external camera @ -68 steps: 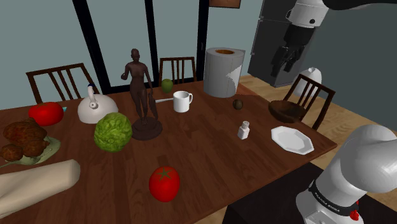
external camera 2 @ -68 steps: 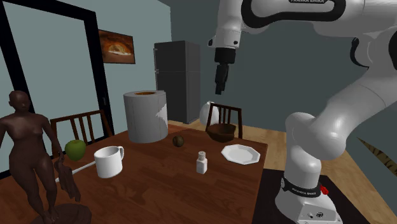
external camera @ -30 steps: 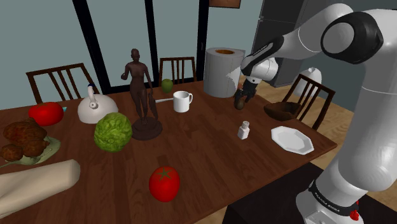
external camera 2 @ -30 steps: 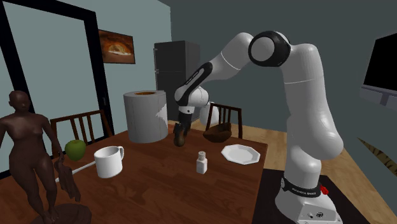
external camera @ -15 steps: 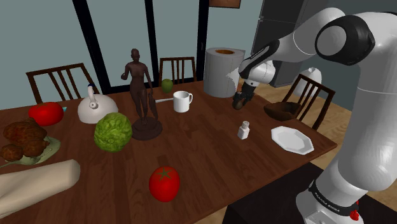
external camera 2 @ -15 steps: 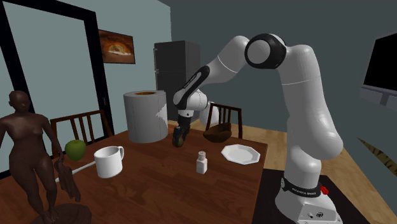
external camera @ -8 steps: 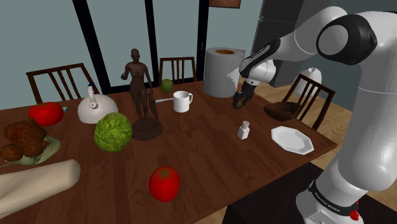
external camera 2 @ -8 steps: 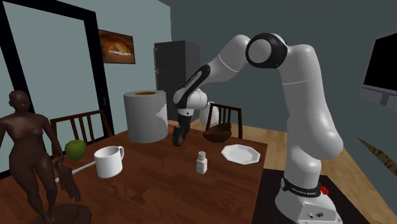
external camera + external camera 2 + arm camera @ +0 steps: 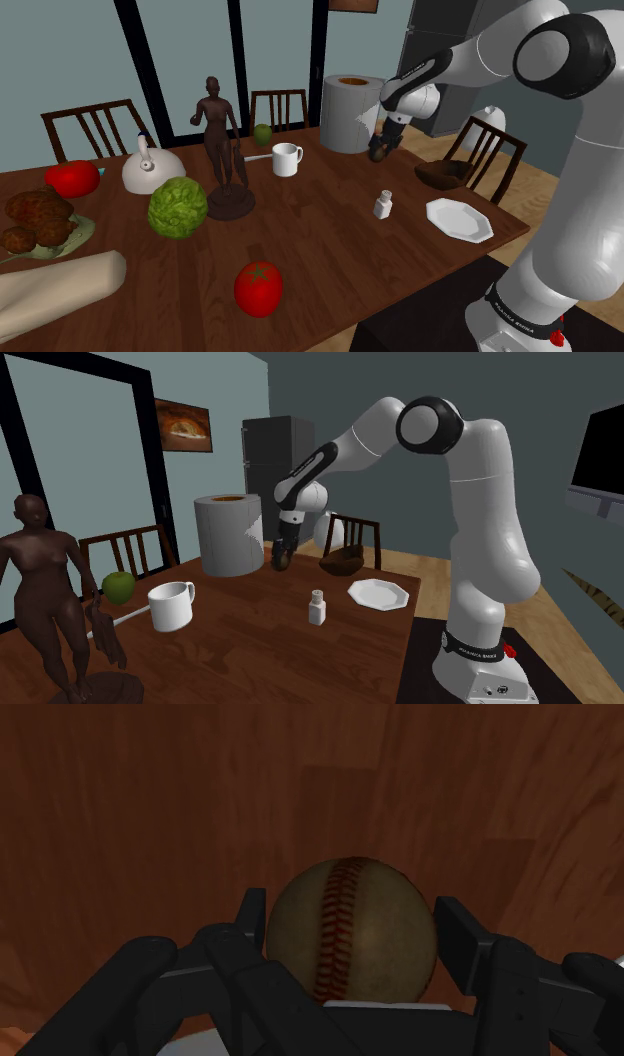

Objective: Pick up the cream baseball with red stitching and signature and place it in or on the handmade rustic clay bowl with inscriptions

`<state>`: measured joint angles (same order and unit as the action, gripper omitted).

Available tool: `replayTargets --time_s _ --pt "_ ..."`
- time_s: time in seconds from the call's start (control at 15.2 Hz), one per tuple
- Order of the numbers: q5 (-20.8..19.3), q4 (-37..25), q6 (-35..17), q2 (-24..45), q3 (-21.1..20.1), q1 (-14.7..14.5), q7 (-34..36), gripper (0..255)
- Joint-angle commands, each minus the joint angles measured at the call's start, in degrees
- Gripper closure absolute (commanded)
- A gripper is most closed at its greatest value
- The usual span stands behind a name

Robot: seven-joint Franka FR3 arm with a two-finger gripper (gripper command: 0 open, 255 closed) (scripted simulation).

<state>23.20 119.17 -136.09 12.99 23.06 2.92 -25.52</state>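
Observation:
A dingy cream baseball [image 9: 352, 929] with red stitching sits clasped between my black fingers [image 9: 250, 919], above the brown wooden table [image 9: 150, 824]. In the shoulder view my gripper [image 9: 380, 150] hangs shut on the ball [image 9: 379, 155], just off the tabletop beside the paper towel roll [image 9: 350, 112]. The dark brown clay bowl [image 9: 447, 175] rests on the table's far corner, to the shoulder view's right of the gripper. From the second exterior view, the gripper [image 9: 283, 555] with the ball [image 9: 283, 561] is left of the bowl [image 9: 345, 561].
A small white shaker [image 9: 382, 205] and a white plate [image 9: 459, 219] lie in front of the bowl. A white mug [image 9: 287, 159], a dark figurine [image 9: 222, 140], a kettle [image 9: 152, 168], a cabbage [image 9: 178, 207] and a tomato [image 9: 258, 288] spread over the table [image 9: 320, 240]. A chair [image 9: 490, 150] stands behind the bowl.
The gripper, shut on the baseball, has risen a little from the tabletop and the forearm has lifted with it. Everything else on the table is unmoved.

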Motion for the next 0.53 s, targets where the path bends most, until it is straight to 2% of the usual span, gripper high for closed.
replayTargets --time_s 0.0,0.46 --pt "-1.04 -0.34 1.23 -1.1 0.31 -0.25 0.94 255" --pt "-3.97 -2.23 5.53 -4.14 1.04 -0.71 3.57 255"
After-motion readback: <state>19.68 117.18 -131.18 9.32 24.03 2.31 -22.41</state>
